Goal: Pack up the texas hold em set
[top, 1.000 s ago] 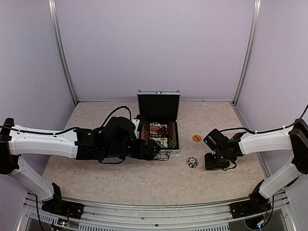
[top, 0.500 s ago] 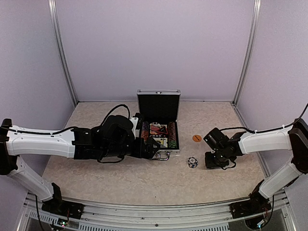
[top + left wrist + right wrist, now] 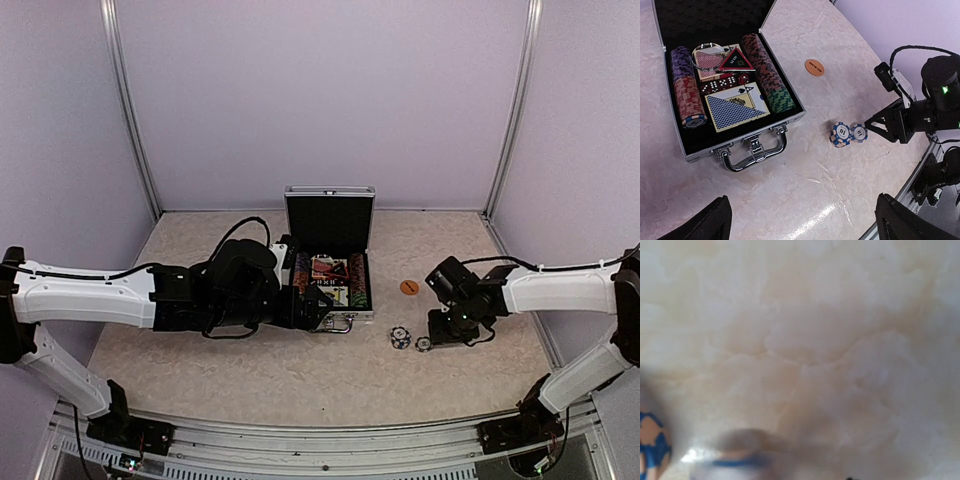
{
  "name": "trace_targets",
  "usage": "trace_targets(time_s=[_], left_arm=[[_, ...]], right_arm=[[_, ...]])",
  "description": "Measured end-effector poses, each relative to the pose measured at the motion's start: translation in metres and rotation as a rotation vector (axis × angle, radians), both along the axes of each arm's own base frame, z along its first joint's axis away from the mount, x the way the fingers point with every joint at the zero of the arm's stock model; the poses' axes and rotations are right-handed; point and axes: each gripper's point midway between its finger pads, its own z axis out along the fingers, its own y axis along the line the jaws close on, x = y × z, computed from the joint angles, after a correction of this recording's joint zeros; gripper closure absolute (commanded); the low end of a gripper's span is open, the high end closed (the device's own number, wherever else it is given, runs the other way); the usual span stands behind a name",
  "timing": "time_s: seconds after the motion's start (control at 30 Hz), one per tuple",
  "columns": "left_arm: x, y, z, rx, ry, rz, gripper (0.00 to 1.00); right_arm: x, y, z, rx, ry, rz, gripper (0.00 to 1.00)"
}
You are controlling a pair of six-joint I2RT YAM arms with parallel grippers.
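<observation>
The silver case (image 3: 362, 312) (image 3: 790, 119) lies open with its lid upright. It holds rows of striped chips (image 3: 767, 70), card decks (image 3: 732, 107) and red dice (image 3: 720, 85). My left gripper (image 3: 318, 312) (image 3: 807, 225) hangs open over the table by the case handle (image 3: 752, 160), holding nothing. A short stack of blue-white chips (image 3: 401, 338) (image 3: 840, 135) stands right of the case. One loose chip (image 3: 423, 344) (image 3: 858, 133) lies against it, at the tips of my right gripper (image 3: 438, 335) (image 3: 867, 124). Whether that gripper holds it is unclear. The right wrist view is blurred.
An orange round disc (image 3: 408, 287) (image 3: 814, 67) lies on the marbled table behind the chips. The metal frame rail (image 3: 300, 440) runs along the near edge, and lilac walls close in the back and sides.
My right gripper has narrowed and drawn back slightly to the right. One chip now lies apart from the blue-white stack. The left arm has stayed still.
</observation>
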Motion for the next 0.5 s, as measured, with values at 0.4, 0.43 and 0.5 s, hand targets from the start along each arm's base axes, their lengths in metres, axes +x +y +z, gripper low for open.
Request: trace_targets(time_s=[0.4,0.43,0.5], left_arm=[[-0.002,-0.006,-0.004,-0.008,0.015,-0.023,0.01],[-0.003,-0.007,-0.005,-0.007,0.017,-0.025,0.01],[-0.003,-0.007,-0.007,-0.005,0.020,-0.027,0.01]], right_arm=[[0.000,0.007,0.021,0.023,-0.061,0.056,0.54],[-0.001,0.009,0.021,0.022,-0.062,0.068,0.53],[-0.003,0.015,0.021,0.023,-0.068,0.098,0.49]])
